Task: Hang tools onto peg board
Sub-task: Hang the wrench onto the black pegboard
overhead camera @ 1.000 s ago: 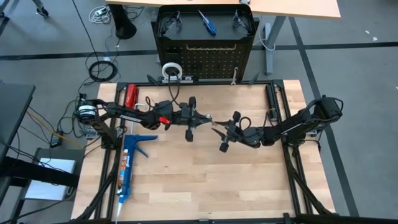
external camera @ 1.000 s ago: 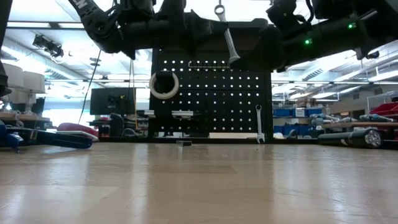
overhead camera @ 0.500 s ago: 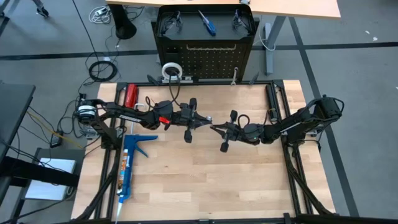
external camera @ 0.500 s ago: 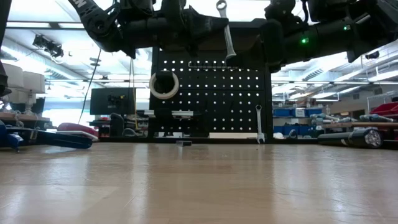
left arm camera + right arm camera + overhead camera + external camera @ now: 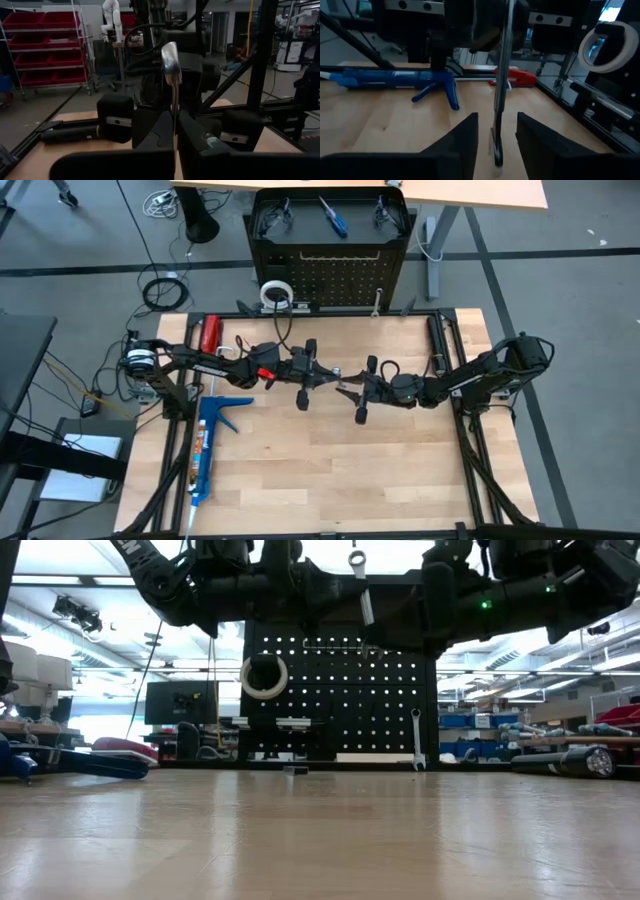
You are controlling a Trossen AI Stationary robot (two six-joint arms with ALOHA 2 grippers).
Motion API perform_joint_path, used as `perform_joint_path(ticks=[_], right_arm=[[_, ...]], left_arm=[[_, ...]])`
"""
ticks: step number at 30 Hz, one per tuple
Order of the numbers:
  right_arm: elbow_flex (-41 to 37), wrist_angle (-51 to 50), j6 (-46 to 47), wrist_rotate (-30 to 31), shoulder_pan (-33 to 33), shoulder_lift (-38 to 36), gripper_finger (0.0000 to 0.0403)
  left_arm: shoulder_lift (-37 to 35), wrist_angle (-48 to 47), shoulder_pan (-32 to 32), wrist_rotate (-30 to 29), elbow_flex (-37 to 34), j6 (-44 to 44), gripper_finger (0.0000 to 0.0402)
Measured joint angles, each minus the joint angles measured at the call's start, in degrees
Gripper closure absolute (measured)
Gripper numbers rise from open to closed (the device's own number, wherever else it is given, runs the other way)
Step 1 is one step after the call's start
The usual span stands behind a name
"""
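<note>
A silver wrench point(image 5: 360, 590) stands upright in the air over the table's middle, with my left gripper point(image 5: 333, 372) shut on it. My right gripper point(image 5: 350, 387) faces it from the table's right. It is open, and its fingers point(image 5: 462, 142) stand on either side of the wrench's lower end point(image 5: 497, 150) with a gap on each side. The black peg board point(image 5: 330, 275) stands at the far edge. A white tape roll point(image 5: 263, 677) and a second wrench point(image 5: 416, 738) hang on it. Two safety glasses point(image 5: 272, 215) and a blue-handled screwdriver point(image 5: 333, 217) lie on its top. My left gripper pinches the wrench's shaft point(image 5: 174, 107) between its two fingers point(image 5: 159, 131). The fingers come level from the table's left and lie across the wrench. It stands upright and clear of the table, its ring end point(image 5: 170, 55) above the fingers and its other end below.
A long blue caulking gun point(image 5: 208, 445) lies at the table's left. A red-handled tool point(image 5: 210, 335) lies at the far left corner. The wooden tabletop point(image 5: 330, 470) near the front edge is bare.
My right gripper has moved toward the table's left, closer to my left gripper and the wrench. In the low view the wrench has gone from slanting to nearly upright, and its lower end now sits behind the right gripper.
</note>
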Motion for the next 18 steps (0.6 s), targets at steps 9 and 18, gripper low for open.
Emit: perform_joint_path(ticks=[9, 18], right_arm=[[0.0, -0.2, -2.9, 1.4, -0.1, 0.0, 0.0328], [0.0, -0.2, -1.3, 1.8, -0.9, 0.0, 0.038]], left_arm=[[0.0, 0.4, 0.0, -0.1, 0.0, 0.2, 0.0401], [0.0, 0.4, 0.0, -2.4, 0.0, 0.3, 0.0387]])
